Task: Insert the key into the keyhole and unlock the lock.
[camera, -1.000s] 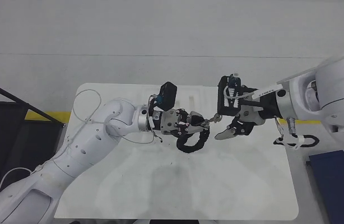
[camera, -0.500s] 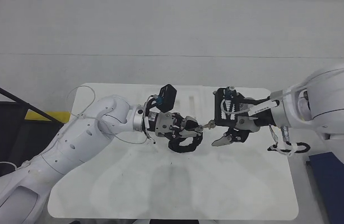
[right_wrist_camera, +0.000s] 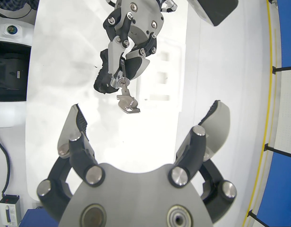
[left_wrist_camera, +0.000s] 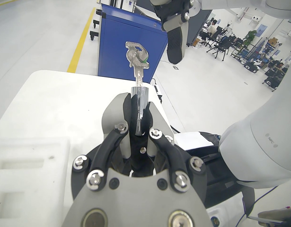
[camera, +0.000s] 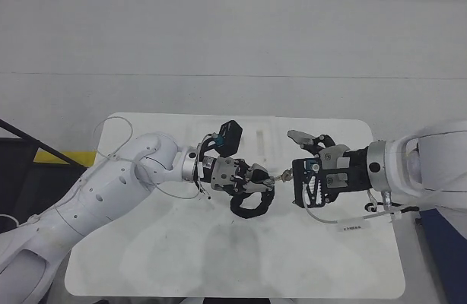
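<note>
Left tool [left_wrist_camera: 139, 102]: clenched on the lock [left_wrist_camera: 142, 95]; I hold it above the bench [camera: 355, 258], with the keyhole end turned toward my right tool [right_wrist_camera: 146, 109].
Lock: a chrome cylinder sits between my fingers, and its black cable loop [camera: 252, 204] hangs under the tool.
Key [left_wrist_camera: 137, 56]: the blade sits in the keyhole; the head, with a small ring, sticks out free between the two tools.
Right tool: released, fingers spread wide, near the key head but apart from it.
Tray [camera: 260, 137]: white foam with rectangular recesses, on the far part of the bench near my left tool.
Writing: a white tag [camera: 355, 226] hangs by my right arm; its print is too small to tell.
</note>
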